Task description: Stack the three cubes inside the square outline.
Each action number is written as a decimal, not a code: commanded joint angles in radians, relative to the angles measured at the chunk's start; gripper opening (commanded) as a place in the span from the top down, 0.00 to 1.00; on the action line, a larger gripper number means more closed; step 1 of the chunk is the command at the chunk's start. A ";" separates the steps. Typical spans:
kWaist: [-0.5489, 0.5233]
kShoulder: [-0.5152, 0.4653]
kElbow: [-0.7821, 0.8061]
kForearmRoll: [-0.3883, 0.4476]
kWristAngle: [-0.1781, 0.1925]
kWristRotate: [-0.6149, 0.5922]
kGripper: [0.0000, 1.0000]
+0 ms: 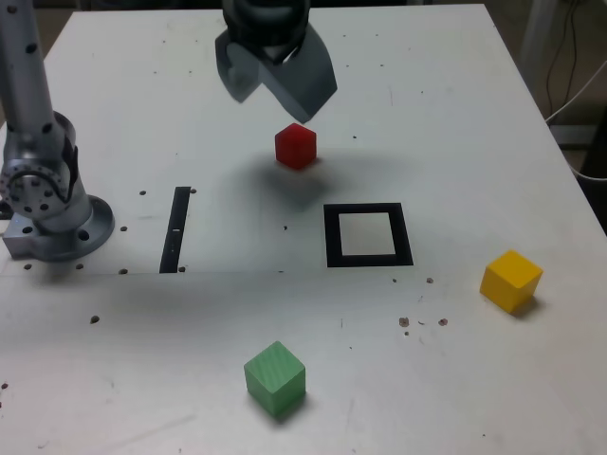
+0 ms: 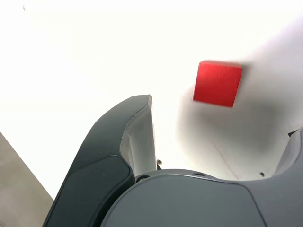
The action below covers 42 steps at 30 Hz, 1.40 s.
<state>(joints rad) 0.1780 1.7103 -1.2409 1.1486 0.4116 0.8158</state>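
Observation:
The red cube (image 1: 295, 146) rests on the white table, beyond the square outline (image 1: 368, 235) in the exterior view. My gripper (image 1: 278, 99) hangs just above and behind the red cube, open, with nothing between its fingers. In the wrist view the red cube (image 2: 218, 83) lies on the table ahead of the gap between the two dark fingers (image 2: 137, 124). The yellow cube (image 1: 510, 280) sits to the exterior view's right of the outline. The green cube (image 1: 275, 378) sits near the front edge. The outline's white centre holds nothing.
A thin black strip (image 1: 176, 228) lies to the exterior view's left of the outline. The arm's grey base (image 1: 52, 204) stands at the exterior view's far left. Small dark specks dot the table. Cables hang off the table's far right.

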 commanded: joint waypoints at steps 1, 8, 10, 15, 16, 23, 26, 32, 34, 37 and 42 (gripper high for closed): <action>0.018 0.010 -0.010 -0.004 -0.003 0.033 0.00; 0.052 0.105 -0.012 -0.018 -0.012 0.040 0.00; 0.055 0.123 -0.013 -0.023 -0.013 0.040 0.01; 0.062 0.154 -0.019 -0.037 -0.023 0.040 0.03; 0.065 0.160 -0.020 -0.040 -0.027 0.039 0.03; 0.077 0.182 -0.018 -0.058 -0.045 0.032 0.09; 0.077 0.192 -0.016 -0.062 -0.053 0.031 0.12; 0.077 0.199 -0.003 -0.071 -0.086 0.032 0.15; 0.077 0.202 0.002 -0.074 -0.100 0.035 0.15; 0.077 0.210 0.007 -0.078 -0.115 0.041 0.15; 0.077 0.209 0.007 -0.084 -0.118 0.043 0.19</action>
<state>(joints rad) 0.2546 1.9195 -1.2350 1.0675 0.2932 0.8579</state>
